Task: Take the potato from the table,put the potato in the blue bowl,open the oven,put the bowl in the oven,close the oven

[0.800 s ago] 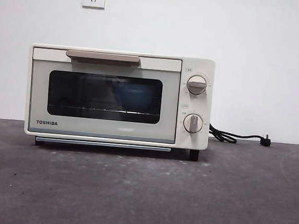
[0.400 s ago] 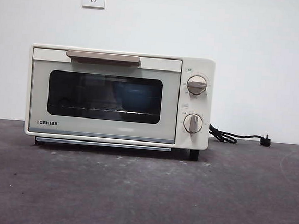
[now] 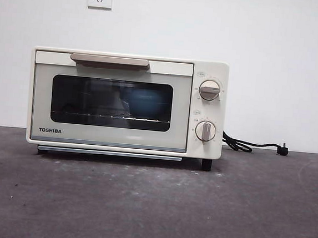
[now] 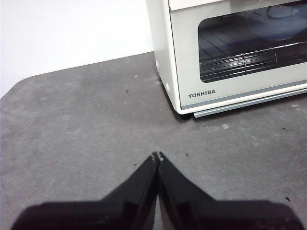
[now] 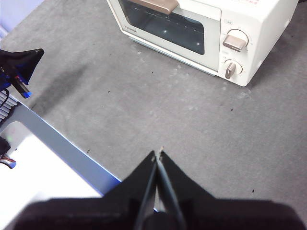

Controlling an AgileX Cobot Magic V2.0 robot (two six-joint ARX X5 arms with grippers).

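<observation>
a cream-white toshiba oven sits in the middle of the front view on a dark grey counter, its door shut. through the dark window, right of centre, the blue bowl shows dimly on the rack; the potato cannot be made out. both the left pincer and right pincer hang pressed together, holding nothing. the bowl looks stiff, smooth, light; its rim is probably the best hold.
</observation>
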